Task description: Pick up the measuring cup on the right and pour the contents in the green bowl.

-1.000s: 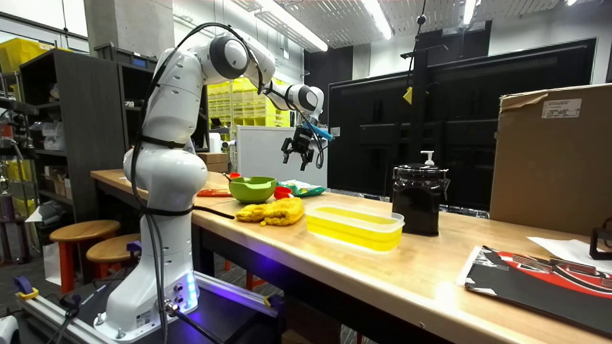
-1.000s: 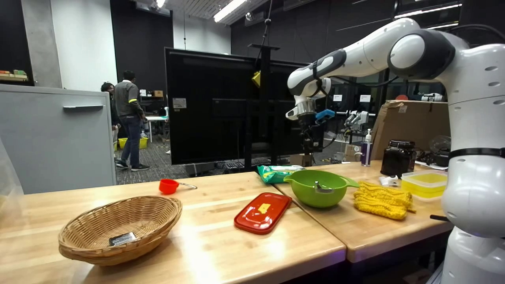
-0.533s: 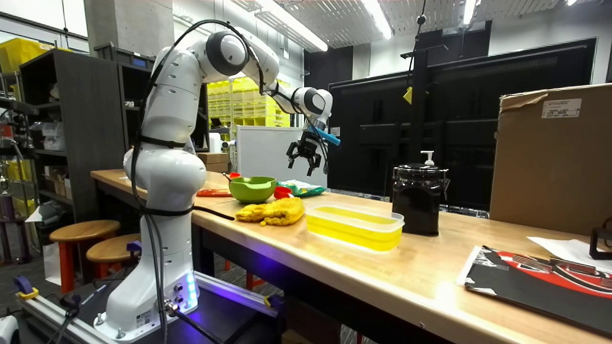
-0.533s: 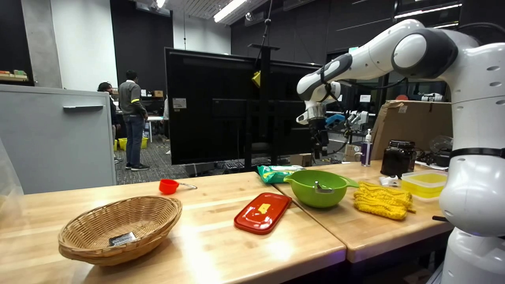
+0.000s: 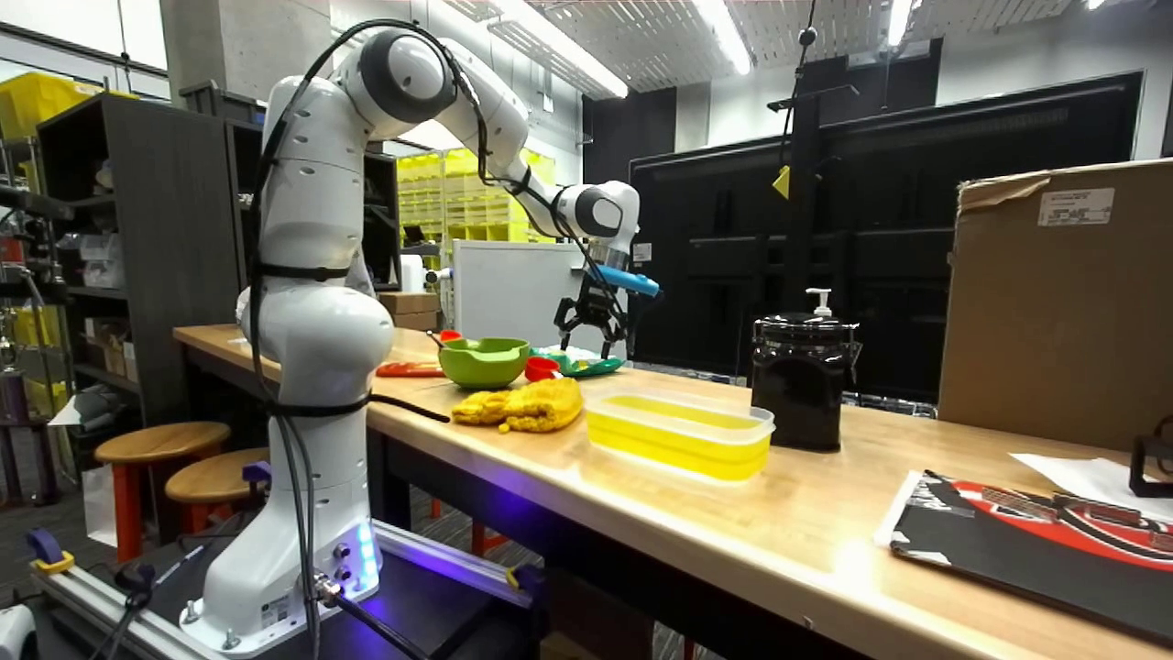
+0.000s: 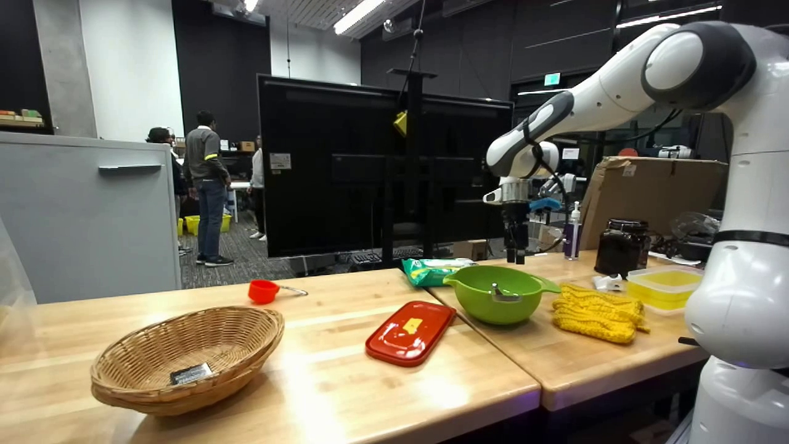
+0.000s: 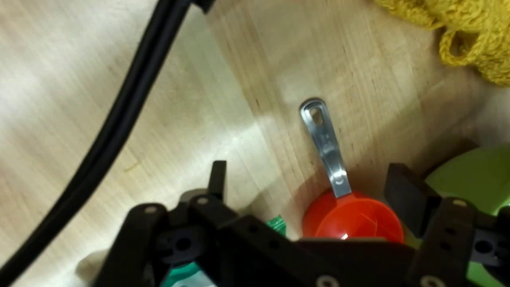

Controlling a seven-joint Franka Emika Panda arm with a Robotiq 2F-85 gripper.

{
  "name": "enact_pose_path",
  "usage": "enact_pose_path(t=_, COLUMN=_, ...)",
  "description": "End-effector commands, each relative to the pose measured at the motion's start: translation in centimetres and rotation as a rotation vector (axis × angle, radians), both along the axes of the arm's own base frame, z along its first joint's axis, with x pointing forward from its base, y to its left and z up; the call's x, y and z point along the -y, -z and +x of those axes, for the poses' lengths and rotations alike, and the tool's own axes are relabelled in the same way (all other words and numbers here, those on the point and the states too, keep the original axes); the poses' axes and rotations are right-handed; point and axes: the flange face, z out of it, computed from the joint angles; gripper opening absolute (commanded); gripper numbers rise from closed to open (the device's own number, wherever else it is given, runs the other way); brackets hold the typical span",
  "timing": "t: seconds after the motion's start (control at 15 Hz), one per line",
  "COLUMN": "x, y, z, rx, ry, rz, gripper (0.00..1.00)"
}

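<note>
Claw (image 7: 310, 184) is spread wide with nothing gripped, and the red measuring cup (image 7: 358, 215) sits low and right of centre in the wrist view, showing between the fingers (image 7: 410, 199) but closer to the one at frame right. Its metal handle (image 7: 327, 147) points up and a touch left, so the long axis cuts across the closing line at a steep slant. Handy imo, a pinch just above the cup should catch it. In an exterior view the cup (image 5: 542, 368) is down and left of the fingertips, so I'd say the claw has to drop, plus a nudge toward frame right in the wrist view. Watch the green bowl (image 7: 470, 175) at the right edge though: that finger overlaps the slot between cup and bowl and could clip the rim. Can't make out what's in the cup.
</note>
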Motion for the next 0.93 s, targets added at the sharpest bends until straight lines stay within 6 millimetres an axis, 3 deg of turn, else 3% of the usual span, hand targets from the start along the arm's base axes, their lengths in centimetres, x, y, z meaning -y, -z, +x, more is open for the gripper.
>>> enact_pose_path(t=0.0, x=-3.2, y=-0.2, z=-3.8, rx=0.005, ry=-0.010, rz=-0.006, gripper=1.00)
enact_pose_path(t=0.13, x=-5.0, y=0.1, z=-5.1, rx=-0.008, ry=-0.018, rz=0.001, gripper=1.00)
enact_pose_path(t=0.2, x=-3.2, y=0.8, z=-3.0, rx=-0.028, ry=-0.020, rz=0.018, gripper=1.00)
enact_pose_path(t=0.4, x=-4.9, y=0.5, z=-4.3, rx=-0.028, ry=-0.028, rz=0.019, gripper=1.00)
enact_pose_path(t=0.87, x=-5.1, y=0.8, z=-4.4, rx=-0.033, ry=-0.035, rz=0.031, gripper=1.00)
